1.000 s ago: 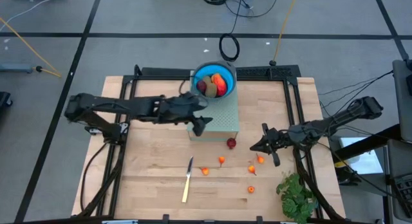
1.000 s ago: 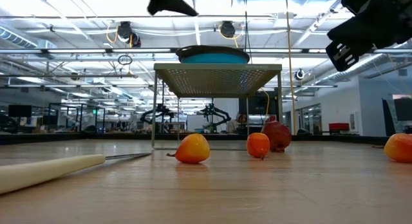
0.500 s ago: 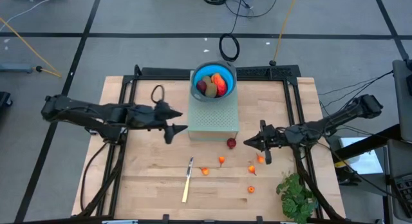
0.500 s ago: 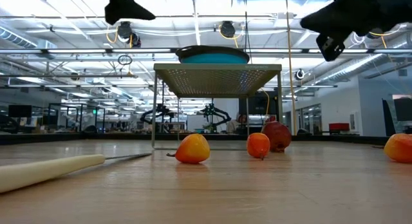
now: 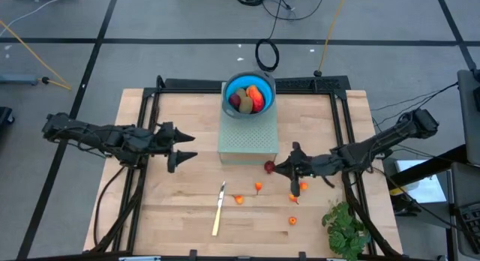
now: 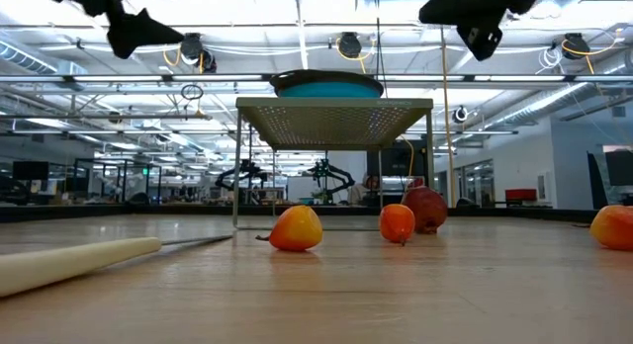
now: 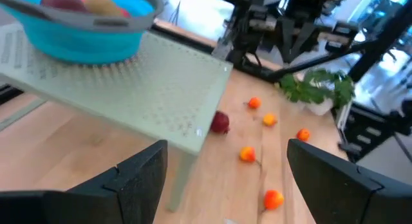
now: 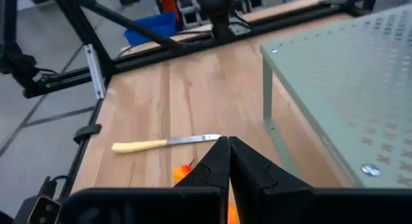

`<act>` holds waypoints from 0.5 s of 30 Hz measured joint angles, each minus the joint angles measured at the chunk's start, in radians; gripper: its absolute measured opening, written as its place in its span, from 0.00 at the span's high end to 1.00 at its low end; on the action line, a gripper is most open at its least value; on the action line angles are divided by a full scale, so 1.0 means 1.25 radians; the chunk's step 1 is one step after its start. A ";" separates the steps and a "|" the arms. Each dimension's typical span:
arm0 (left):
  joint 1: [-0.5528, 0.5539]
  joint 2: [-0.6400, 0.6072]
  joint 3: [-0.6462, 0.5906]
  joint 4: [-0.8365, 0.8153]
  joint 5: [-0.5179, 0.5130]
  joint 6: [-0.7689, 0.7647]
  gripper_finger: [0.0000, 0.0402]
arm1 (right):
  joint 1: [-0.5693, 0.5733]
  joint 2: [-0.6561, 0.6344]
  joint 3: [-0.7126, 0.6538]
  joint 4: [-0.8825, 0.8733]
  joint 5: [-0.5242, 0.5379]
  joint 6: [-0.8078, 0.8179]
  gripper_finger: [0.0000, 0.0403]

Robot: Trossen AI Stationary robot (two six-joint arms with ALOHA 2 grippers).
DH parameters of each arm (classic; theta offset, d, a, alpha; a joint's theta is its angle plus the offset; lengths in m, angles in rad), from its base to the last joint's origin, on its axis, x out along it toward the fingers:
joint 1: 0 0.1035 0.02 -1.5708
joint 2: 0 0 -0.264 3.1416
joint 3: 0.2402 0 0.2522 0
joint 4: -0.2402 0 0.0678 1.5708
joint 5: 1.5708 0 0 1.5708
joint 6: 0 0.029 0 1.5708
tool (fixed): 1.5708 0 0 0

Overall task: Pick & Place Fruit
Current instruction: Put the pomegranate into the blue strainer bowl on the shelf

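A blue bowl [image 5: 248,96] stands on a pale green perforated stand [image 5: 247,141] and holds a red-orange oblong [image 5: 256,96], an olive-brown oval [image 5: 246,104] and a dark red piece [image 5: 235,101]. One dark red ball [image 5: 268,166] rests on the table by the stand's corner. Several tiny orange bits [image 5: 258,187] lie nearer. My right gripper [image 5: 279,169] is shut and hovers just right of the ball, high above the table in the low view [image 6: 483,13]. My left gripper [image 5: 184,146] is open, left of the stand, and holds nothing [image 7: 225,185].
A pale-handled knife [image 5: 218,208] lies near the table's near edge, left of the orange bits. A leafy green bunch [image 5: 345,227] sits at the near right corner. The stand's legs [image 8: 268,95] rise by the ball. Bare wood spreads left of the knife.
My left gripper has drawn back from the stand toward the table's left edge. My right gripper has moved toward the table's left, closing on the dark red ball. The fruit and the knife have stayed where they were.
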 joint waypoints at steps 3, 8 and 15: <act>-0.012 -0.045 -0.032 0.005 0.000 0.001 0.20 | 0.014 0.049 0.059 -0.072 0.019 0.047 1.00; -0.031 -0.104 -0.078 0.001 0.000 0.005 0.20 | 0.037 0.130 0.155 -0.195 0.021 0.146 1.00; -0.050 -0.161 -0.113 0.001 0.001 0.031 0.20 | 0.052 0.242 0.307 -0.384 0.020 0.269 1.00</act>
